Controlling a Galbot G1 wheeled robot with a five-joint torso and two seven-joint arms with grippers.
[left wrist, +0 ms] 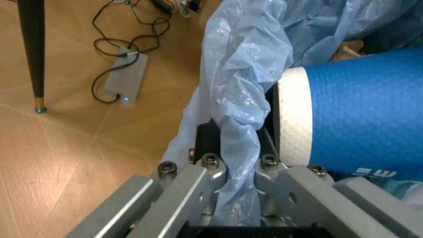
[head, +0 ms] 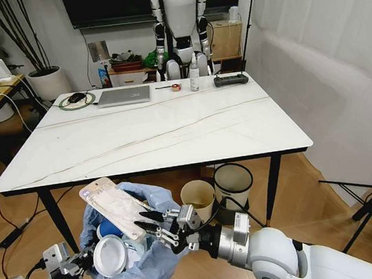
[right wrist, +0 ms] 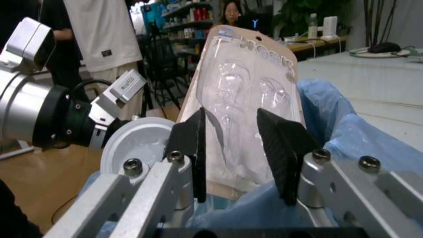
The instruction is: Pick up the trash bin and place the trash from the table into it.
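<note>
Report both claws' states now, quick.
Left claw: shut on the trash bin's blue bag at its rim.
Right claw: open, fingers in front of the clear plastic blister pack standing in the trash bin.

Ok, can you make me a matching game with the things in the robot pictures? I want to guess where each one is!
Things:
1. clear plastic package
2. laptop
3. blue paper cup
4. plain cream round bin

Places:
A. on the floor under the table's near edge
B. lying inside the trash bin, beside the bag
C. closed, at the table's far side
D. sticking up out of the trash bin, by the right gripper

Pairs: 1-D, 2-C, 3-B, 4-A

Bonus: the left gripper pinches the bin's blue bag at the rim.
</note>
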